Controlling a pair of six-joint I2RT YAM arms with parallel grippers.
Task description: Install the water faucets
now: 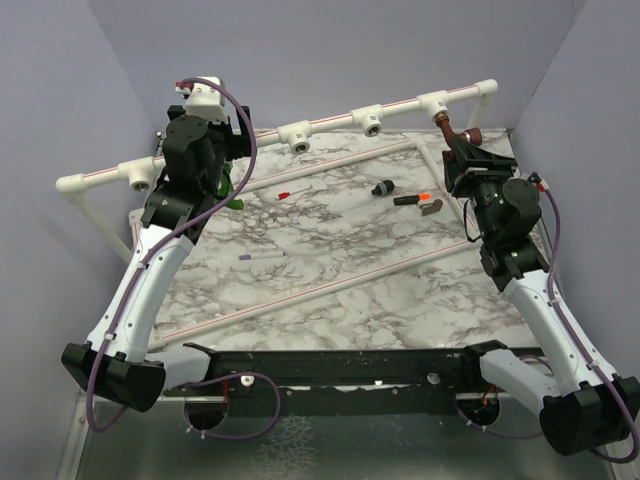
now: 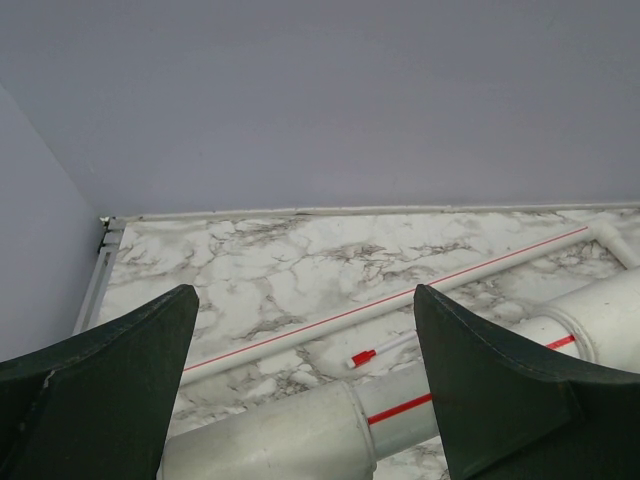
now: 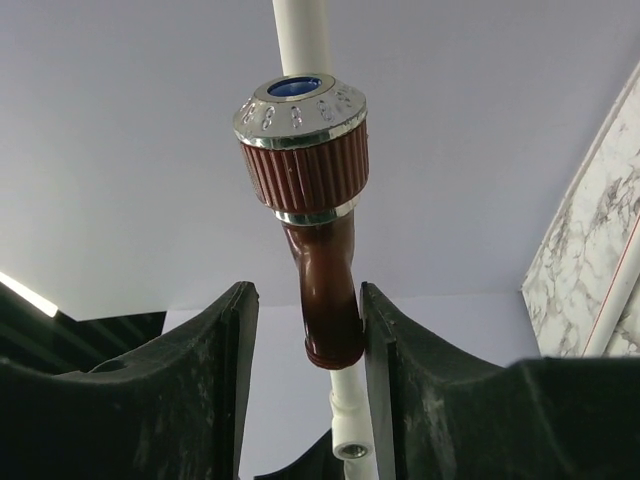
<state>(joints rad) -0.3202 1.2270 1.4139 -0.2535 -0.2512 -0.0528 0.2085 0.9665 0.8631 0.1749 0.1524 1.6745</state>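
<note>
The reddish-brown faucet (image 1: 446, 127) hangs from the right-hand T-fitting (image 1: 434, 100) of the white pipe rail. In the right wrist view its ribbed, silver-rimmed end (image 3: 303, 150) points at me. My right gripper (image 1: 462, 150) is open with its jaws on either side of the spout (image 3: 330, 300). The right finger (image 3: 385, 340) touches the spout and the left stands apart. The green faucet (image 1: 228, 187) shows as a small green bit under my left arm, mostly hidden. My left gripper (image 1: 213, 170) is wide open and empty (image 2: 305, 300) over the rail pipe (image 2: 300, 430).
Two more T-fittings (image 1: 298, 135) (image 1: 370, 122) sit on the rail, and one at the left (image 1: 138, 176). Thin white pipes with red lines (image 1: 330, 165) lie on the marble table. A red-tipped stick (image 1: 295, 191), a purple pen (image 1: 260, 256) and small black and orange parts (image 1: 412, 198) lie loose.
</note>
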